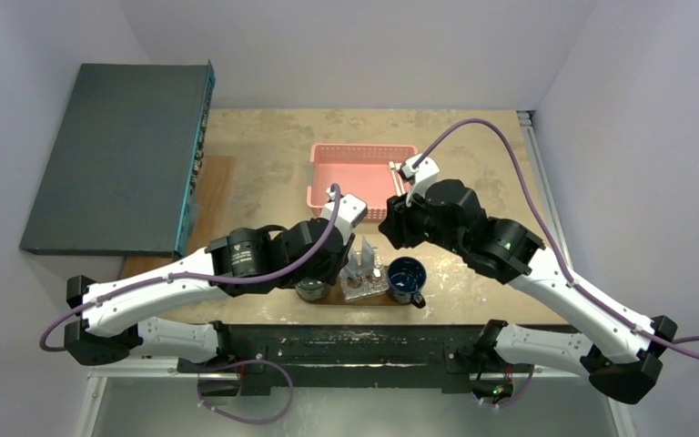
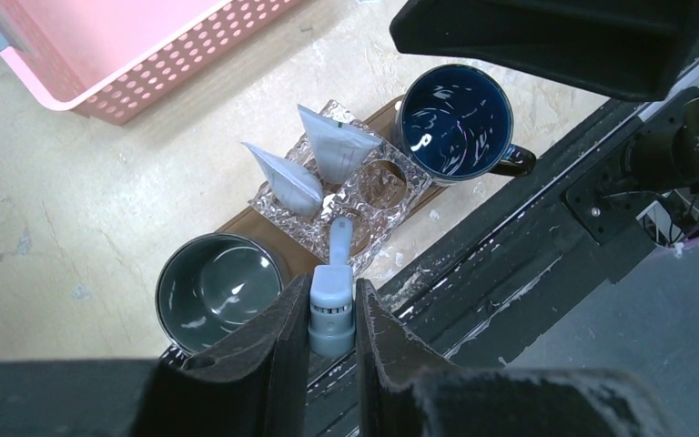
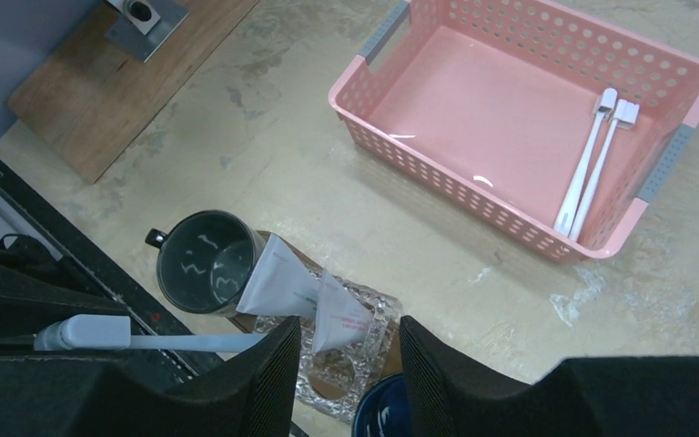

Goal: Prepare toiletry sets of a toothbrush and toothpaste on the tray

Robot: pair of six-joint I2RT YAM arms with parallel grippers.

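L gripper (image 2: 330,296) pinched on toothbrush (image 2: 339,238) at its thicker end, slim end aimed twd a free hole in the clear faceted holder (image 2: 378,196) on the dark wooden tray (image 2: 237,221). Risk: slick thin plastic pivots in the pinch, catches the hole rim, tips the 2 soft flat-crimped toothpaste tubes (image 2: 284,177) or shoves holder into glossy blue mug (image 2: 510,118). R gripper (image 3: 346,364) jaws apart, empty, close by, so arms cld clash. 2 white brushes (image 3: 587,168) lie in the pink perforated basket (image 3: 473,196)

Pink hole-patterned basket (image 3: 455,187), white toothbrushes (image 3: 587,168), dark blue mug (image 2: 455,118), grey mug (image 2: 218,291), brown tray (image 2: 239,221)
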